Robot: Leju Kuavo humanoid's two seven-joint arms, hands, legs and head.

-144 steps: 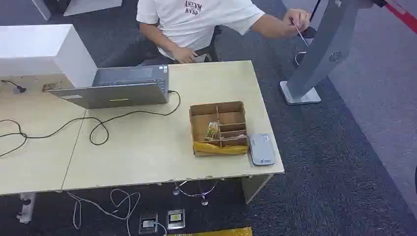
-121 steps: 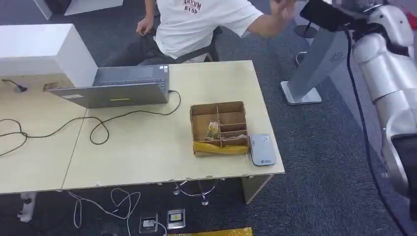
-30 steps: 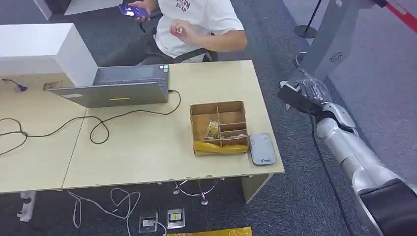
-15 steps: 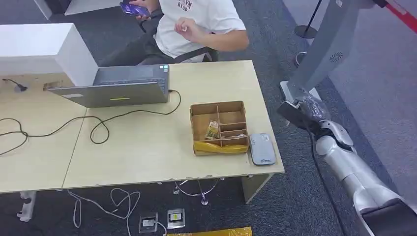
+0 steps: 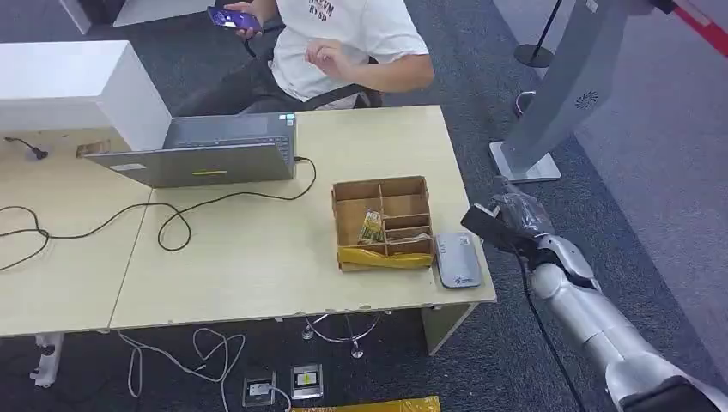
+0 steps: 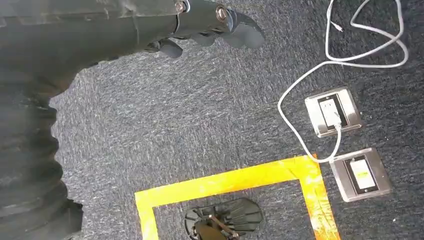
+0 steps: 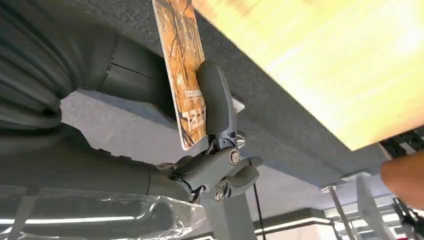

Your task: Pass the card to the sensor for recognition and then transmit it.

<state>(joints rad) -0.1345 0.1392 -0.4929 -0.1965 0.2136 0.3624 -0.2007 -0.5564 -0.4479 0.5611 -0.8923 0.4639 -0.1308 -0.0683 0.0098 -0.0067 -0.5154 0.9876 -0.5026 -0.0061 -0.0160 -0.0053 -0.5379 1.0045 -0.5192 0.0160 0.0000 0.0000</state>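
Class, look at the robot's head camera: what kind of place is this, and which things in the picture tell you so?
Probably an office or a lab workspace. A pale desk carries a laptop with a trailing cable, a seated person holds a phone, and the floor is grey carpet with floor sockets.

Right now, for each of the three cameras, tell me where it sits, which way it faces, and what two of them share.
Head view: high on the body, looking down at the desk, box and card reader; right arm and right hand show.
Left wrist view: behind the left hand, facing carpet, yellow tape and floor sockets.
Right wrist view: behind the right hand, which holds the card, beside the desk edge.
Head and left wrist views share the floor sockets.
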